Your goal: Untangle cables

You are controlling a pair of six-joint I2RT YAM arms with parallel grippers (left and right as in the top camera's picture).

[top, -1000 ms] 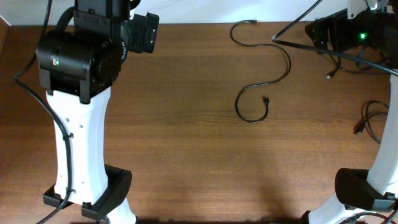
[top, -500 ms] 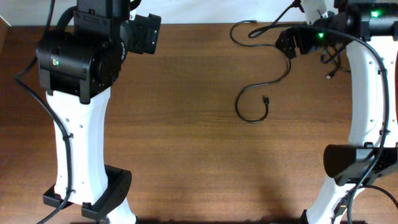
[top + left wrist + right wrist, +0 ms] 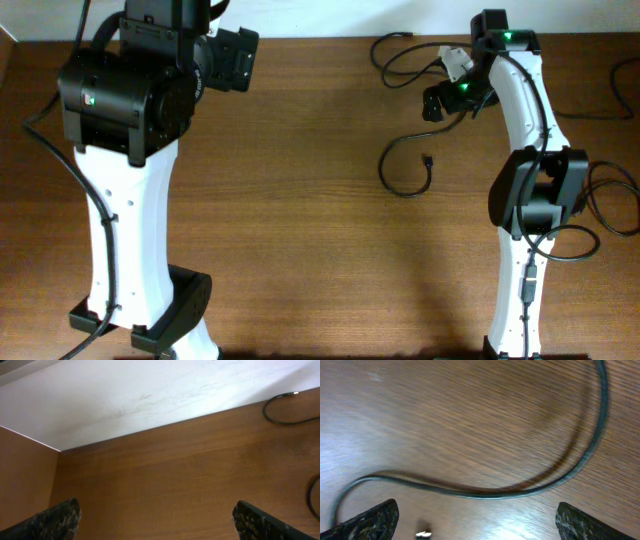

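Observation:
A thin black cable (image 3: 452, 122) runs from a loop at the table's far edge (image 3: 392, 52) down into a hook-shaped curl that ends in a small plug (image 3: 428, 160). My right gripper (image 3: 438, 102) hovers over the upper part of this cable. In the right wrist view its fingers (image 3: 477, 517) are open and empty, and the cable (image 3: 485, 494) curves across the wood just ahead of them, with a small metallic plug tip (image 3: 422, 534) below. My left gripper (image 3: 236, 55) is open and empty (image 3: 155, 517) at the far left. A cable loop (image 3: 280, 412) shows in the left wrist view.
More black cords lie at the right edge (image 3: 605, 200) and the far right (image 3: 625, 85). The right arm's white links (image 3: 528, 190) stand over the right side of the table. A white wall (image 3: 150, 395) borders the far table edge. The left arm base (image 3: 140, 310) stands front left.
The right arm has swung from the far right corner leftward, and its gripper now hangs over the cable. The cable loop near it has not moved. The left arm has not moved.

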